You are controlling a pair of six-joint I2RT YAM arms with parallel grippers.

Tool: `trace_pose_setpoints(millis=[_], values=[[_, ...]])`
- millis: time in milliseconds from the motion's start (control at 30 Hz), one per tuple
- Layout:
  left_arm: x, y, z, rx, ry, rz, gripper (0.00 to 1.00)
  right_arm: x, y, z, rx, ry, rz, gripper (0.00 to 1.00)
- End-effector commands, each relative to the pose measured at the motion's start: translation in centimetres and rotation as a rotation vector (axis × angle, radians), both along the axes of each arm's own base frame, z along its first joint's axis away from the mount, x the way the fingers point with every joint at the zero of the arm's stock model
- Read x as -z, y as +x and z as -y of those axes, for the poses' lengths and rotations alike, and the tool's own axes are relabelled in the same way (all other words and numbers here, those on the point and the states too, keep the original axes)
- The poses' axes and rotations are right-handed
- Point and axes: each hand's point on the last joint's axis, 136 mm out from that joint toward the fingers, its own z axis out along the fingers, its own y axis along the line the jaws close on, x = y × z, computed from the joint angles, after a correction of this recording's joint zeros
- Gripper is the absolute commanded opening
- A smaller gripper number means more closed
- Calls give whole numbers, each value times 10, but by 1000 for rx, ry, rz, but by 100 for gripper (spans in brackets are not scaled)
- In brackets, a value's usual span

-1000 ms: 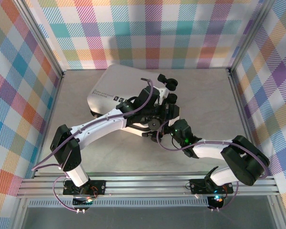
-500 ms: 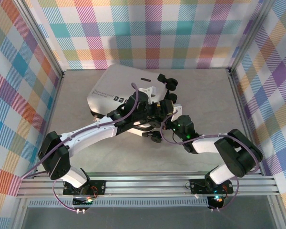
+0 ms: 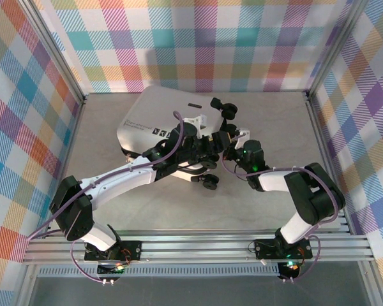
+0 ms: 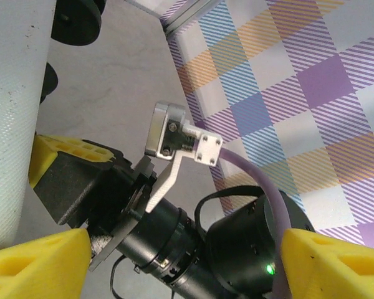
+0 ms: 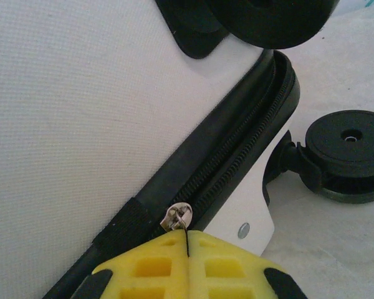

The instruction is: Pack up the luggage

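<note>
Pressed together, the right gripper [image 5: 188, 235] is pinching what looks like the zipper pull [image 5: 176, 218] on the black seam [image 5: 237, 156] of the white suitcase [image 3: 159, 115], which is lying closed on the table [image 3: 268, 121], toward the back and left of centre. The left gripper [image 4: 184, 265] is being held spread beside the wheels [image 3: 210, 183], gripping nothing. Zipping shut is judged to be the step in hand. Next, the pull is to be drawn steadily along the seam without the tab being lost.
</note>
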Motion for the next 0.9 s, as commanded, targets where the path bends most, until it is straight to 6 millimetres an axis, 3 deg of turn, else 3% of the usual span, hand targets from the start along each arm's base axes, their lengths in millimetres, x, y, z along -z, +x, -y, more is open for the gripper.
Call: trace_pose_setpoints(millis=[0,167,267,467,600,767,867], values=[[82,-14,-29,-29,204,-190,80,-31,39,26,106,55,72,0],[83,-15,-39,-43,218,-186,79,-22,68,46,152,61,29,0],[87,-14,-47,-54,234,-188,79,-19,68,47,139,51,24,0],[76,-10,-63,-62,263,-153,79,-23,31,31,76,-3,59,0],[56,-10,-65,-31,301,-101,79,-24,-3,16,28,-1,70,0],[49,-13,-82,-20,341,-94,79,-15,-44,-3,-15,2,57,0],[39,-20,-83,35,349,-81,79,-14,-48,-8,-37,-17,54,0]])
